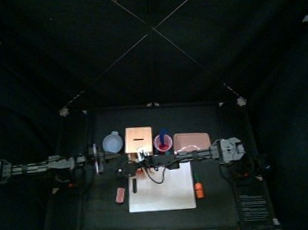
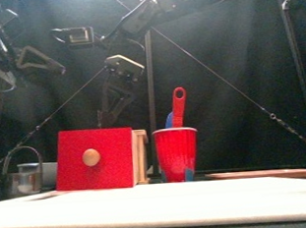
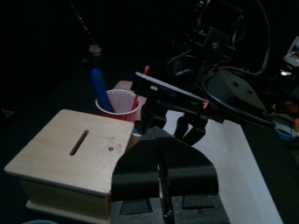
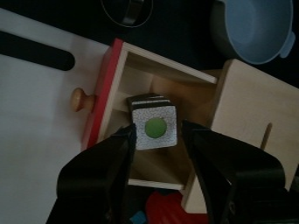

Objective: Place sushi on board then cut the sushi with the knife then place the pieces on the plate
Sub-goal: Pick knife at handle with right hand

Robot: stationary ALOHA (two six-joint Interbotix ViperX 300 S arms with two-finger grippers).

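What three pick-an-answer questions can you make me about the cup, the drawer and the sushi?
1. What colour is the cup?
A blue
B green
C red

2. How is the drawer of the box?
A pulled open
B shut
C lying off the box

3. Where is the sushi?
A in the cup
B on top of the box
C in the right gripper, above the drawer

Answers:
1. C: the front view shows a red cup.
2. A: the right wrist view shows the drawer's bare inside behind its red front.
3. C: the jaws pinch the sushi from both sides, over the open drawer.
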